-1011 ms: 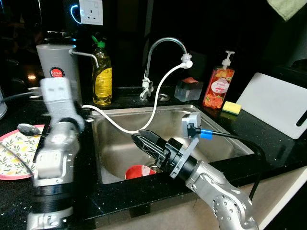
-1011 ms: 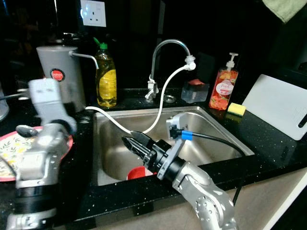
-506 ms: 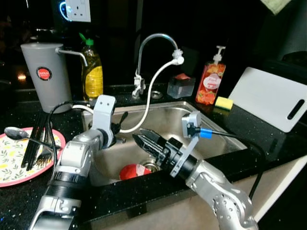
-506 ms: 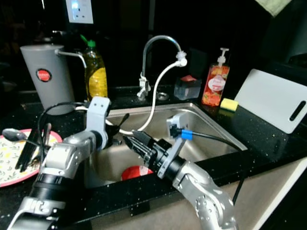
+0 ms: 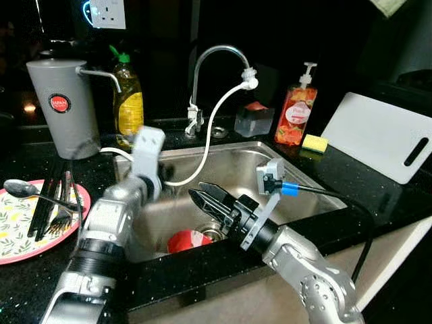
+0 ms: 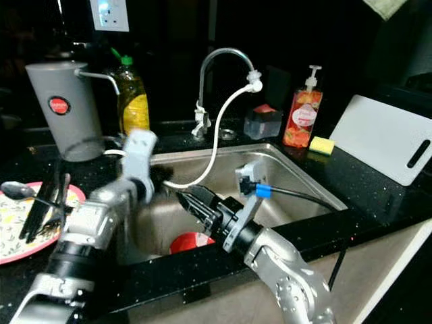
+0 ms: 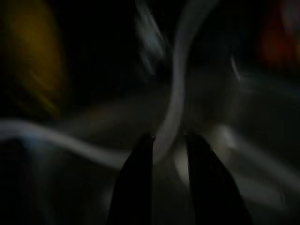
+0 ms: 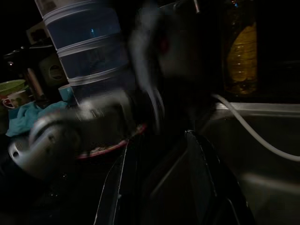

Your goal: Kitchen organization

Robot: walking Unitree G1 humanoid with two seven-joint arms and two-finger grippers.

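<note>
Right claw [image 5: 202, 196] open over sink [image 5: 297, 177], above red bowl [image 5: 189, 239]

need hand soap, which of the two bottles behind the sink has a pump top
The red soap bottle, right of the faucet, has a white pump. The yellow dish liquid bottle has a green cap.

Wall socket [image 5: 108, 13] above the black counter [image 5: 378, 196]

Home kitchen, steel sink [image 5: 317, 196], tap [image 5: 214, 61], dish soap [image 5: 127, 94]
</note>
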